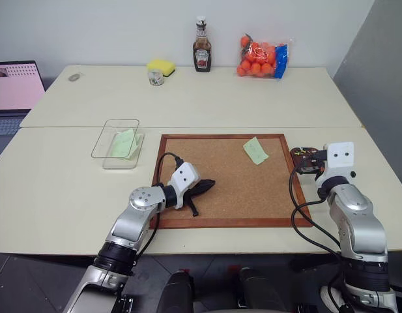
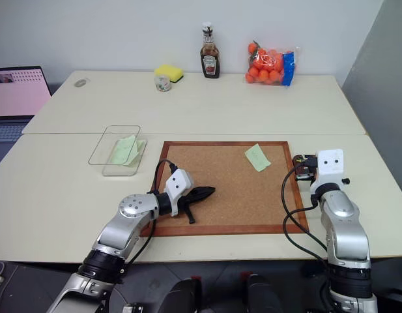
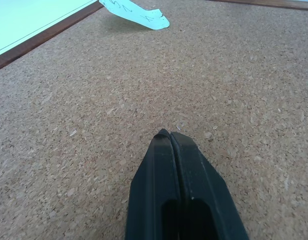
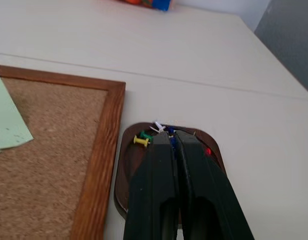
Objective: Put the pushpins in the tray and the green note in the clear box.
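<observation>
Lying flat on the corkboard [image 1: 214,195], well ahead of the closed left gripper [image 1: 206,186], the green note [image 1: 255,150] looks thin, light and floppy. I would pinch a lifted edge. The right gripper [image 4: 172,142], jaws together, hovers over the tray [image 4: 129,165] with the pushpins [image 4: 144,138].

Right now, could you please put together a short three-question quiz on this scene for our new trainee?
1. True or false: a green note already lies in the clear box.
2. What holds the pushpins? A) the corkboard B) the tray C) the clear box
3. Fill in: the right pincer is over the tray, and its fingers are ____.

Key: 1 true; 2 B; 3 shut. A second green note lies on the corkboard, where the left pincer is shut.
</observation>
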